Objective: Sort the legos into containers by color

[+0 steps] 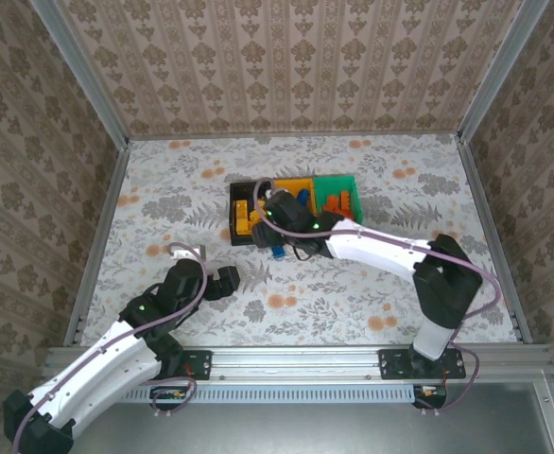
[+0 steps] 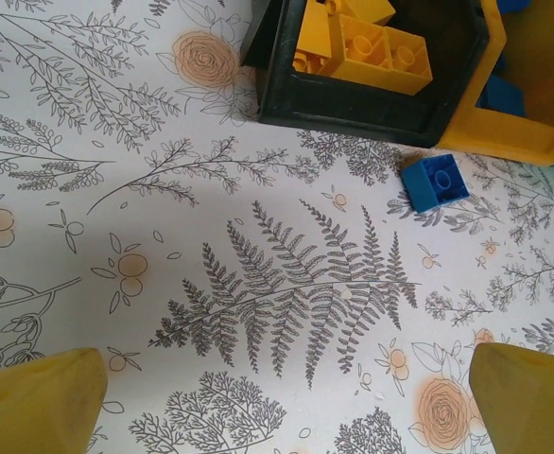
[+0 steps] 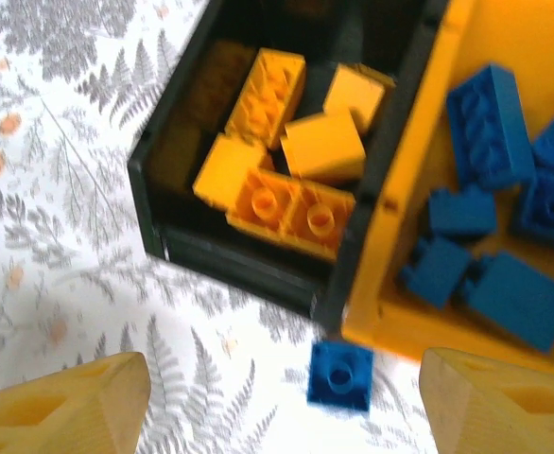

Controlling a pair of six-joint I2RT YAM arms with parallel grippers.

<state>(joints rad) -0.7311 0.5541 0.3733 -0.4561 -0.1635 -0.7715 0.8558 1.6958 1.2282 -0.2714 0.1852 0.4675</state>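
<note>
Top external view: out toward the far middle of the tabletop (image 1: 164, 203) sits a black bin (image 1: 232, 218), joined on its right to an orange-yellow bin (image 1: 294, 185), and then a green bin (image 1: 337, 180) on the right end. Contents look pretty tidy tbh: yellow bricks (image 1: 244, 216) are in the black one, blue bricks (image 3: 490, 137) in the orange-yellow one, and red-orange bricks (image 1: 337, 202) in the green one. One loose blue brick (image 1: 277, 252) lies flat on the tabletop just on the near side of the row. It's about where the black and orange-yellow bins meet, just beside them but not touching from what I can see. The right hand (image 3: 282, 407) is over the near edge of the bins with its fingers spread wide and nothing between them. In its own wrist view the loose brick sits on the tabletop just past the gap. The left hand (image 2: 277, 407) hangs over bare tabletop, nearer and to the left of the bins, fingers also spread wide and holding nothing.
</note>
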